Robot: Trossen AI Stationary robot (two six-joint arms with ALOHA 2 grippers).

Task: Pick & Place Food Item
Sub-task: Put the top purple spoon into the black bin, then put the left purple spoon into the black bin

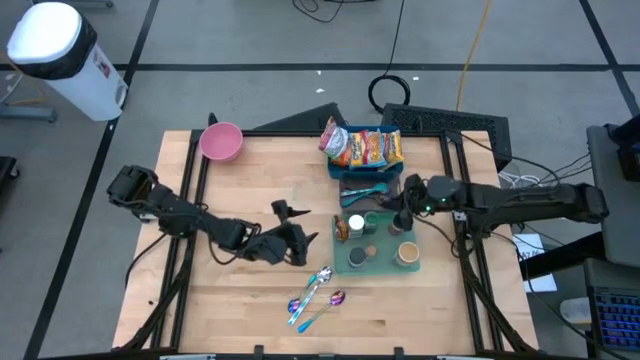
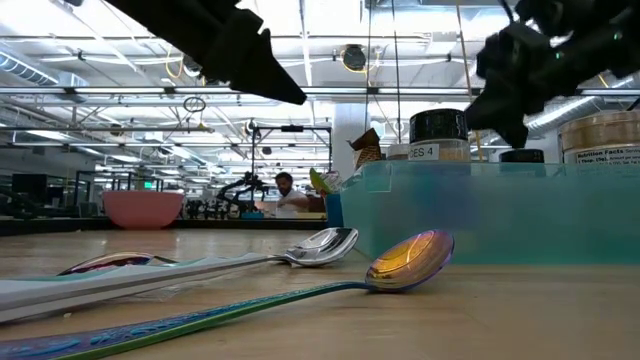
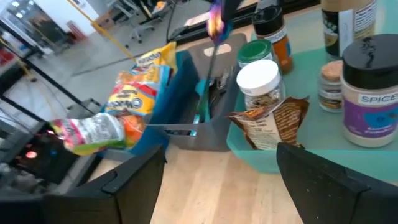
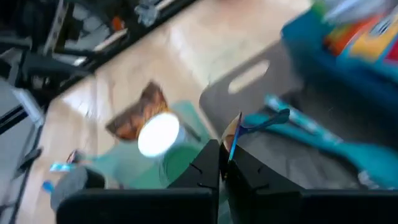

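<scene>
A brown food packet lies at the back-left corner of the green tray, leaning against a white-lidded jar. It also shows from above as the packet. My left gripper hangs open just left of the tray, its fingers apart from the packet; from above the left gripper is over bare wood. My right gripper hovers over the right end of the grey bin, shut on a thin iridescent utensil. My right gripper pinches one end of the utensil between its two shut fingertips. In the left wrist view the utensil hangs down from the gripper toward the grey bin. Whether its lower end touches the bin, I cannot tell.
A blue bin of snack packets stands behind the grey bin. Spice jars fill the tray. Iridescent spoons lie near the front edge, and a pink bowl sits at the far left. Bare wood lies left of the tray.
</scene>
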